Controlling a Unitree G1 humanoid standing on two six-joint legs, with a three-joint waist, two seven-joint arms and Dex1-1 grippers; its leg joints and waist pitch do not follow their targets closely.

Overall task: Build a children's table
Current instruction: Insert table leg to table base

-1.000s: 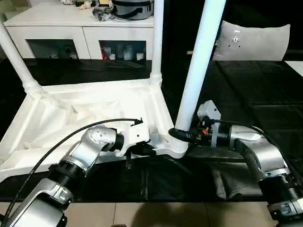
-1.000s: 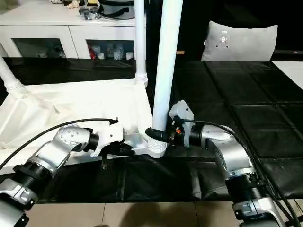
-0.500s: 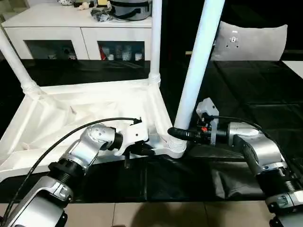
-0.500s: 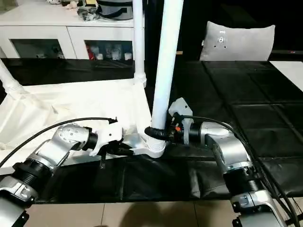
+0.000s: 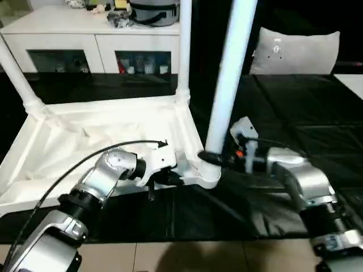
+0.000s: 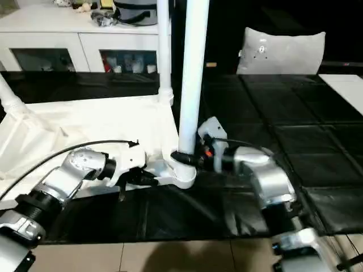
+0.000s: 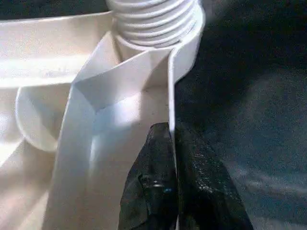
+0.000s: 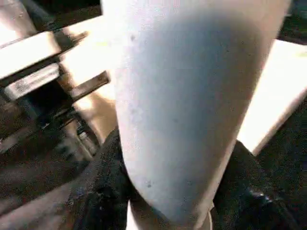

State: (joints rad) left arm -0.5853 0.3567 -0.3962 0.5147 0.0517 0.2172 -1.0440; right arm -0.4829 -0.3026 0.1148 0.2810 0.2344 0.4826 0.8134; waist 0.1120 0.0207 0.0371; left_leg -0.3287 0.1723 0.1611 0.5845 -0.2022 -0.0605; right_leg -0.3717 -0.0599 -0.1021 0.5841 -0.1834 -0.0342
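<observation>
Table top: white plastic, upside down on black sheeting, ribbed underside facing up.
Left gripper: fingers pinched on the top's near rim wall, one finger each side, beside the corner socket.
Near leg: white, upright in the near corner socket, threaded collar showing.
Right gripper: black fingers closed around the near leg's base.
Other legs: one at the far corner, one at the left corner; all tops cut off.
</observation>
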